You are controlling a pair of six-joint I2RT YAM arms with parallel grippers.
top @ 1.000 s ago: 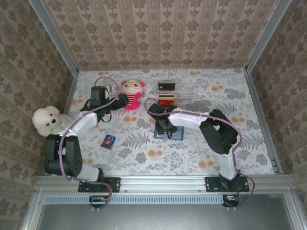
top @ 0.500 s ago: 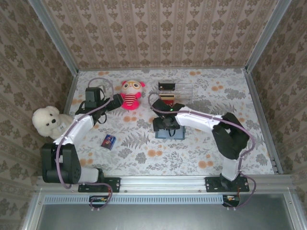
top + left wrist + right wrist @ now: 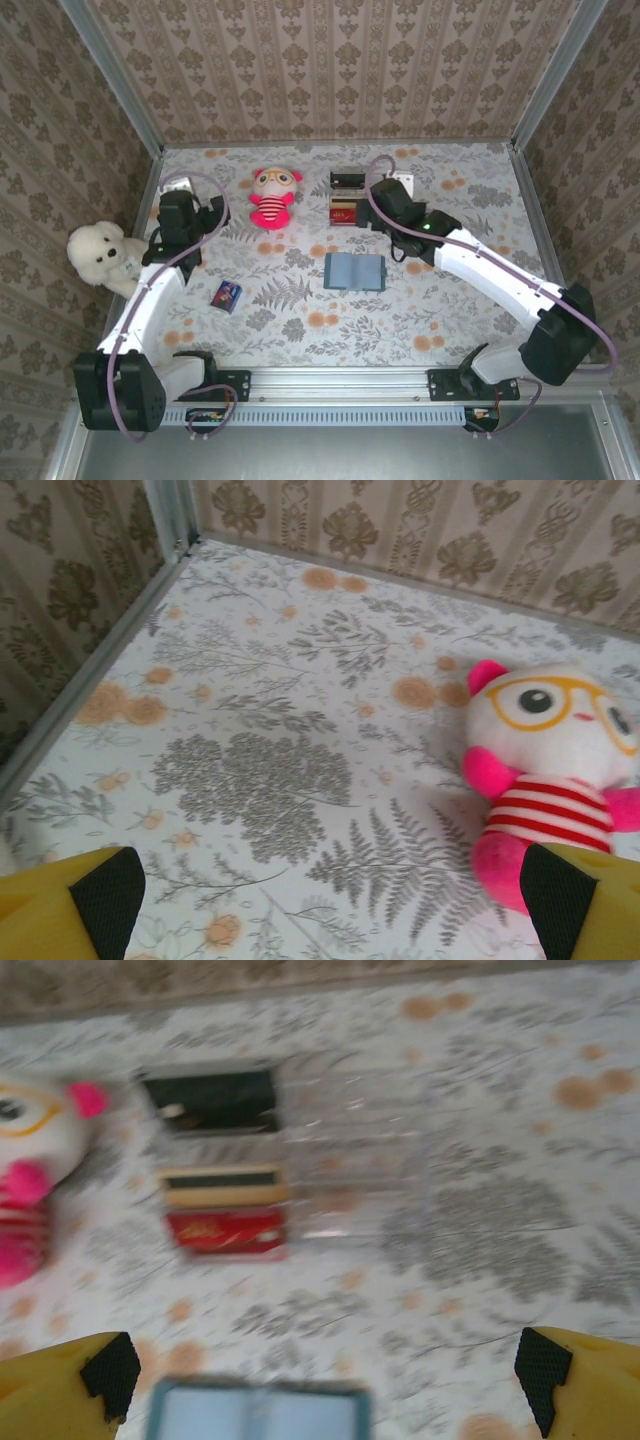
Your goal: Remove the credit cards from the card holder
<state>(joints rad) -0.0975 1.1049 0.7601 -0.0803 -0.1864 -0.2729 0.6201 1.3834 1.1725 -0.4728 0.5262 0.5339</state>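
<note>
Floral-print covering runs over the bench [image 3: 300,330], which is walled in on three sides by patterned paper. Near its middle lies the card holder [image 3: 354,271], opened flat with both panels face up; its long side runs left to right and the fold between the panels runs near to far, which leaves the inner slots easy to reach from above. The slots look bare, though the right wrist view is too blurred to be sure. Beyond it, towards the back wall, the red card [image 3: 346,214] and the gold card [image 3: 224,1188] lie side by side, well apart from the holder, long sides also left to right, at the left end of a clear tray [image 3: 385,187]; whether they sit inside a compartment or just beside it I cannot tell. The right tool [image 3: 328,1378] hovers above this area, fingers spread wide and holding nothing. The left tool [image 3: 330,895], likewise spread and empty, is off near the pink doll [image 3: 271,197], probably parked clear of the work. Judging by this, the removal seems done.
</note>
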